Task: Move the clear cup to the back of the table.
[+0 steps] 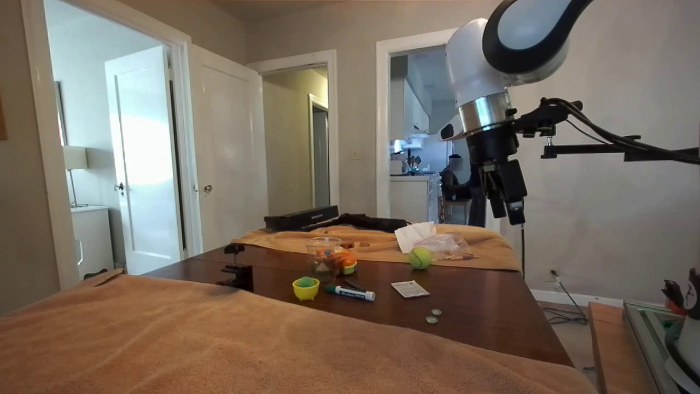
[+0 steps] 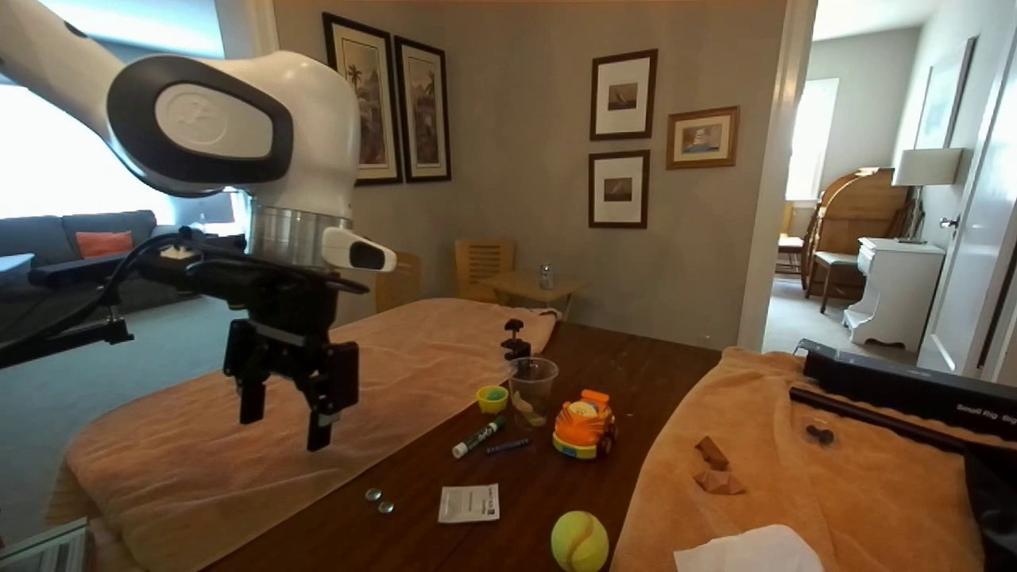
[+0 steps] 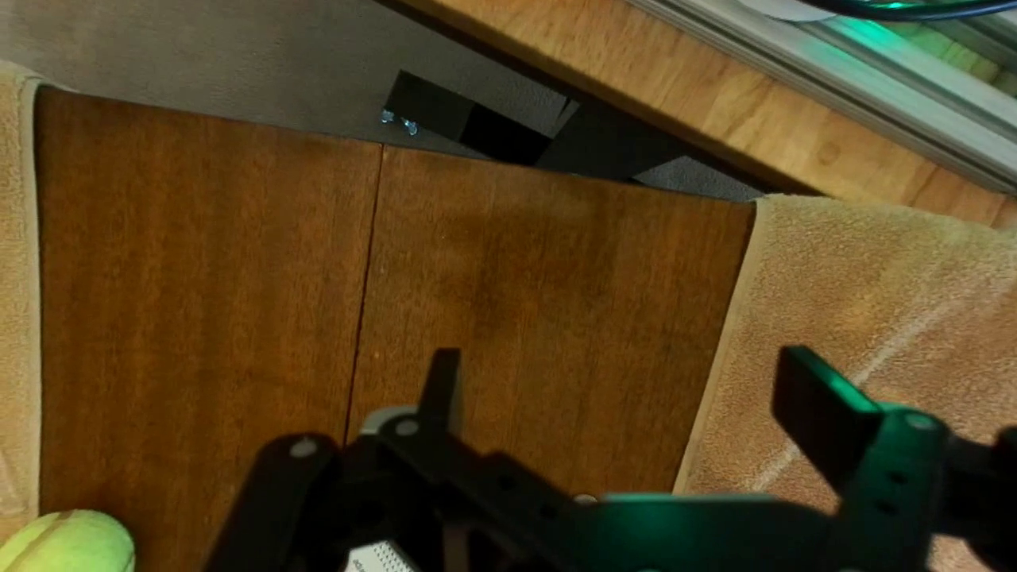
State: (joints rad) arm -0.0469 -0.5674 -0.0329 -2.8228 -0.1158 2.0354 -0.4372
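1. Plainly, the clear cup (image 2: pixel 534 389) stands upright on the table (image 1: pixel 481 295), in an exterior view between the lime-green cup (image 2: pixel 491 400) and the orange toy car (image 2: pixel 582 427). Pale shapes show through its wall; whether they lie inside or behind it, I cannot tell.
2. Near it lie the marker (image 2: pixel 478 438) and a dark stick (image 2: pixel 508 446), its kind hard to make out.
3. Farther off, the paper packet (image 1: pixel 409 289) is mostly covered by the gripper (image 2: pixel 286 419) in the wrist view, where the tennis ball (image 3: pixel 67 544) is cut off at the lower-left corner.
4. The gripper points downward, well apart from the clear cup, its fingers spread wide. Above, the white arm (image 2: pixel 318 119) bends over and runs out of frame in both exterior views.
5. The clear cup is thin-walled, tapering toward its base; the table is glossy dark-brown wood with a straight seam, bordered on two sides by fuzzy orange towels (image 1: pixel 191 334).
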